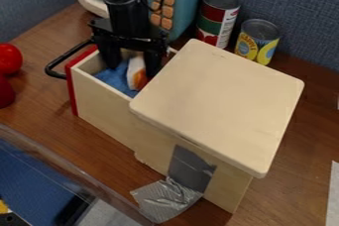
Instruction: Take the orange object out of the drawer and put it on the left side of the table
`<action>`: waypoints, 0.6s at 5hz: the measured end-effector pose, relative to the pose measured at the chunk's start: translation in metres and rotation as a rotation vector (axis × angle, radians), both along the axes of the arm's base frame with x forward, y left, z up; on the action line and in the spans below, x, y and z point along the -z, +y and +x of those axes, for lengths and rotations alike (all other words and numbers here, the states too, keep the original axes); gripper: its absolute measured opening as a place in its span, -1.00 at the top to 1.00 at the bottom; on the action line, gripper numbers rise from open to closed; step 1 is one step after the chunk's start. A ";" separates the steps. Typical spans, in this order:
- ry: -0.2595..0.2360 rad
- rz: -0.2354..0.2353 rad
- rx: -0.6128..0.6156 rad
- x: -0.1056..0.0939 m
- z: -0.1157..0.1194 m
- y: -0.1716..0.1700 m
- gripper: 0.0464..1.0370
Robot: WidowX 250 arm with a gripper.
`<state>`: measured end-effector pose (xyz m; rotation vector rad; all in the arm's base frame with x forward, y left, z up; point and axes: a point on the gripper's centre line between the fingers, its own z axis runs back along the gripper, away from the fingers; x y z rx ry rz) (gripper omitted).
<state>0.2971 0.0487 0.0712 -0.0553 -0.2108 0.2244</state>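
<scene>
The black gripper (133, 70) hangs down into the pulled-out drawer (102, 106), its two fingers apart. Between them, nearer the right finger, stands an orange and white object (137, 73). Its left side has a gap to the left finger; whether the right finger touches it I cannot tell. Blue cloth (114, 79) lines the drawer bottom around the object. Part of the drawer's inside is hidden by the gripper and by the wooden cabinet's top (218, 103).
Behind the drawer is a teal toy microwave (189, 4). Two cans, one red and green (217, 18) and one yellow (257, 41), stand behind the cabinet. Red round items (8, 59) are at the left edge. A black handle (57, 66) sticks out from the drawer's red front.
</scene>
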 end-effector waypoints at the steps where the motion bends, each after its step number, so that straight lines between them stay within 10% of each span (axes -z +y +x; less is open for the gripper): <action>1: 0.006 0.000 -0.031 0.005 -0.004 0.004 -0.25; 3: -0.019 -0.021 -0.023 -0.010 -0.008 0.003 0.00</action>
